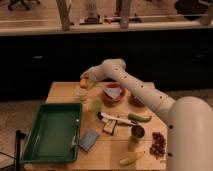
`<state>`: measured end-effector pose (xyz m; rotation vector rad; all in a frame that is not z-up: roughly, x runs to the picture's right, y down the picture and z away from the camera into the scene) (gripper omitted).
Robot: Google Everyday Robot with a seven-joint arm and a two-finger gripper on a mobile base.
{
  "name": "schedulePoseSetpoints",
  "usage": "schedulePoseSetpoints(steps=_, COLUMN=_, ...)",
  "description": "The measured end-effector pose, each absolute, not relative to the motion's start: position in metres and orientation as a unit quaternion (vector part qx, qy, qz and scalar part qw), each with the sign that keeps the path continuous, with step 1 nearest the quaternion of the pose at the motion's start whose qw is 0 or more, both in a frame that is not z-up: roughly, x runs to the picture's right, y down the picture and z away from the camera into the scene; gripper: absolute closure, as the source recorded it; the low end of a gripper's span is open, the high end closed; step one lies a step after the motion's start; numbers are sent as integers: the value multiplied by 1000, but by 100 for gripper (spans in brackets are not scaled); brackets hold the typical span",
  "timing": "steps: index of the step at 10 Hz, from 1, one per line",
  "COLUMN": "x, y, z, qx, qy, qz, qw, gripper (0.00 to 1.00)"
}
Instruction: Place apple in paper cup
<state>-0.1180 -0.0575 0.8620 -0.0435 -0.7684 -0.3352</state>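
The apple is a small orange-yellow fruit held in my gripper at the far left of the wooden table. My gripper is shut on the apple and holds it just above the paper cup, a short pale cream cup standing by the far corner of the green tray. The apple is above the cup's rim, not inside it. My white arm reaches in from the lower right across the table.
A green tray fills the left front. A pale green item, two reddish-brown bowls, a green vegetable, a metal cup, a banana, grapes and a grey-blue sponge lie around.
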Motion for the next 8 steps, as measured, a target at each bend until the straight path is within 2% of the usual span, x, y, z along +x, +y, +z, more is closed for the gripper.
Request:
schedulePoseSetpoints(steps=2, x=-122, y=-57, z=862, qx=-26, qy=-380, qz=-165, qw=910, gripper=98)
schedulePoseSetpoints(steps=3, x=-123, y=-56, z=862, qx=-31, qy=-384, qz=-167, qw=908, gripper=91)
schedulePoseSetpoints(steps=8, x=-125, y=-52, z=860, qx=-42, qy=-391, qz=-172, qw=903, gripper=40)
